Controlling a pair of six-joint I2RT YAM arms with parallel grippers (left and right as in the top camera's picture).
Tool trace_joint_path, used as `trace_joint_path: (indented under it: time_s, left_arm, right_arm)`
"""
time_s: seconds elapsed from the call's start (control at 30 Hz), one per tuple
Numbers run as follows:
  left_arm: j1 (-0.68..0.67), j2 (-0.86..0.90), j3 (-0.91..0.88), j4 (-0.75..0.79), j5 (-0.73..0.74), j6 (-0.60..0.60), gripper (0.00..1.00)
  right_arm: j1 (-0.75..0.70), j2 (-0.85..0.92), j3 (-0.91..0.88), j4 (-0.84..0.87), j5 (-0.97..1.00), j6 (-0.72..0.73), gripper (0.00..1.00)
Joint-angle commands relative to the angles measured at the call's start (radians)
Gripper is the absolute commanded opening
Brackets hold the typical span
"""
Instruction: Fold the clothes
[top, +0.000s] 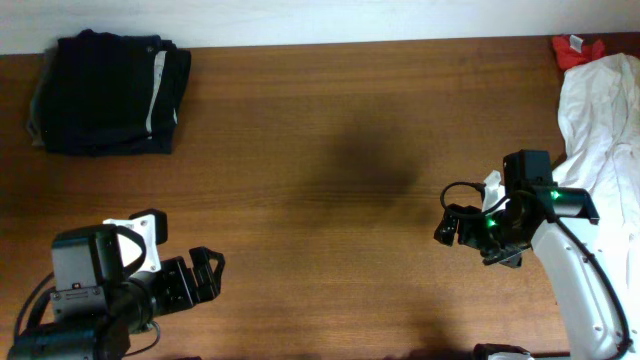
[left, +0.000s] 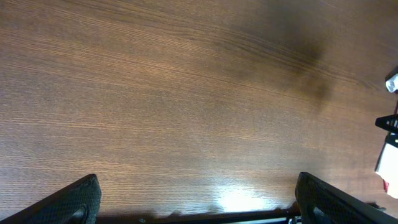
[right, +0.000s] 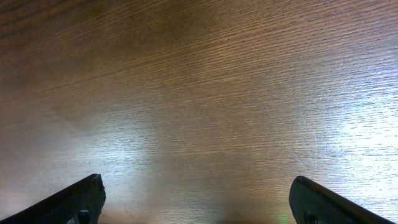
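Observation:
A folded stack of dark clothes (top: 110, 93), navy and black with a grey and white edge, lies at the table's far left corner. A white garment (top: 600, 110) spreads along the right edge, with a small red piece (top: 577, 50) at its far end. My left gripper (top: 208, 272) hovers near the front left, open, with only bare wood between its fingers (left: 74, 202). My right gripper (top: 447, 226) sits at the right, just left of the white garment, open over bare wood, its fingers (right: 323, 202) wide apart. Neither gripper touches any cloth.
The brown wooden table (top: 330, 160) fills the view, with a pale wall strip along its far edge. A soft shadow darkens the middle. The right arm's white body (top: 580, 290) overlaps the white garment's near end.

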Motion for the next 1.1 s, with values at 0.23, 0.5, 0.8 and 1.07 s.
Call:
trace_joint_path:
  time_s: [0.23,0.5,0.8,1.07]
  left_arm:
    - [-0.134,-0.464,-0.426,0.584,0.009,0.093,0.99]
    - [-0.138,-0.777,-0.884,1.135,-0.064,0.127,0.99]
    - [-0.140,-0.819,-1.173,1.485,-0.262,0.127,0.99]
    - [-0.139,-0.818,-1.170,1.331,-0.328,0.127,0.99]
  right_arm:
    - [-0.008,0.000,0.009,0.000,-0.006,-0.006,0.98]
    - [-0.008,0.000,0.009,0.000,-0.006,-0.006,0.98]
    - [-0.008,0.000,0.009,0.000,-0.006,-0.006,0.98]
    - [-0.008,0.000,0.009,0.000,-0.006,-0.006,0.98]
